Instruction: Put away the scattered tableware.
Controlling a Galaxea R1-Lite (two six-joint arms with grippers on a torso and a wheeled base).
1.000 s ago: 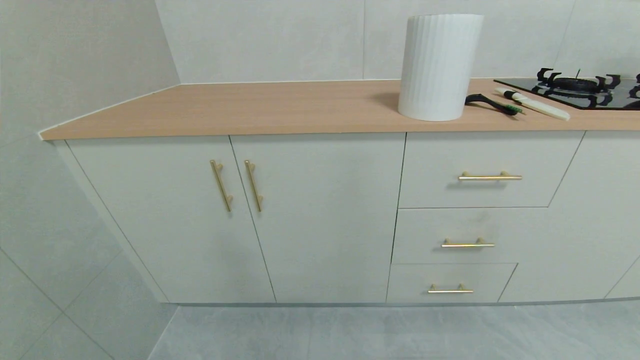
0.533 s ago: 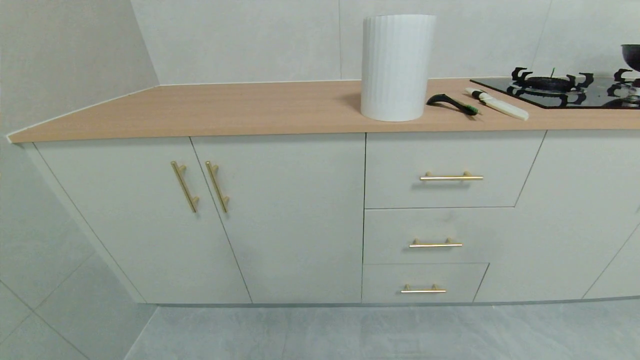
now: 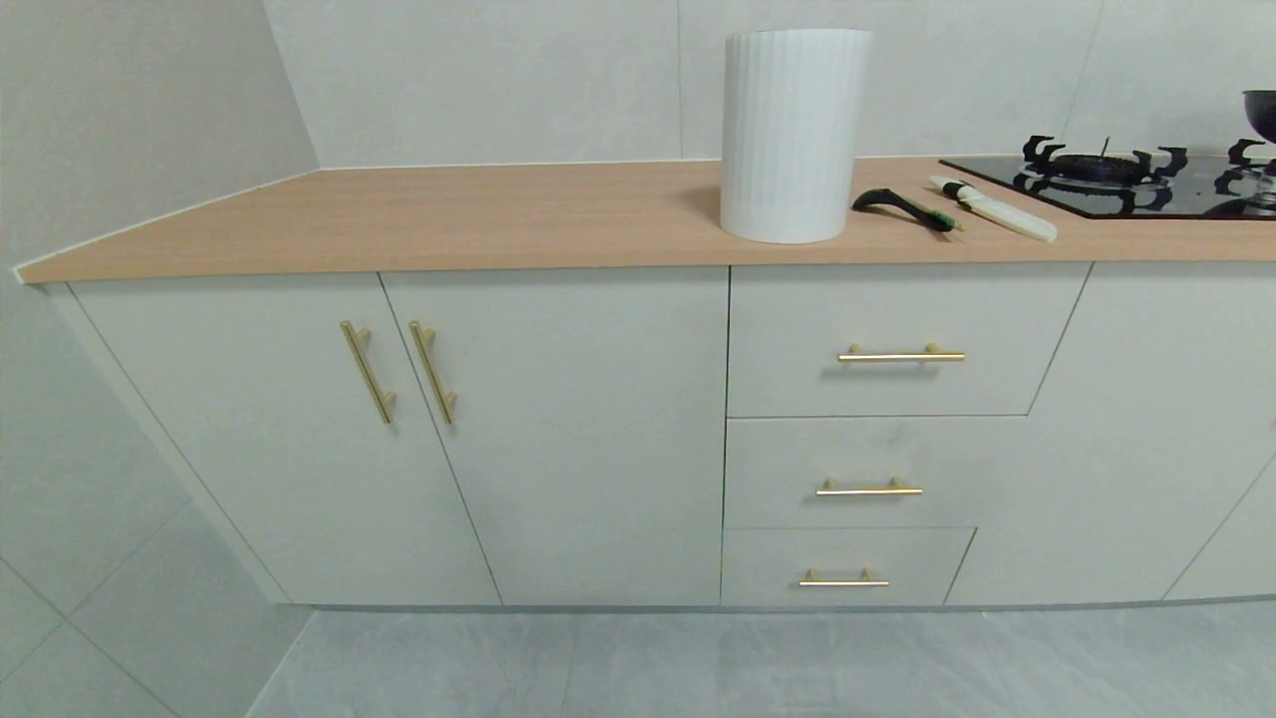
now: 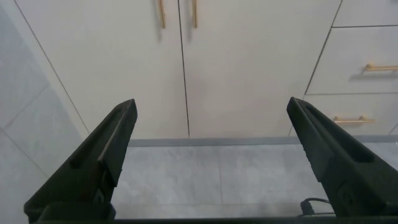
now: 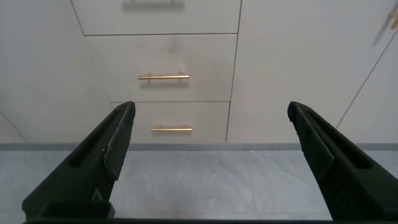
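On the wooden countertop (image 3: 449, 214) stands a tall white ribbed holder (image 3: 794, 135). Just to its right lie a black-handled utensil with a green tip (image 3: 902, 207) and a cream-coloured knife-like utensil (image 3: 993, 208). My left gripper (image 4: 211, 115) hangs low and open, facing the double cabinet doors (image 4: 180, 56) above the floor. My right gripper (image 5: 211, 115) is open too, low before the drawers, with the middle drawer handle (image 5: 163, 77) and the bottom drawer handle (image 5: 171, 129) ahead. Nothing is between either pair of fingers.
A black gas hob (image 3: 1126, 179) sits at the counter's far right, with a dark pot edge (image 3: 1261, 102) behind it. Under the counter are two doors with gold handles (image 3: 399, 371) and three drawers (image 3: 887, 354). A wall closes the left side; grey tiled floor (image 3: 638, 663) lies below.
The head camera swung right between the first two frames, shifting the whole scene left; since then the view has barely changed. Nothing on the counter has moved.
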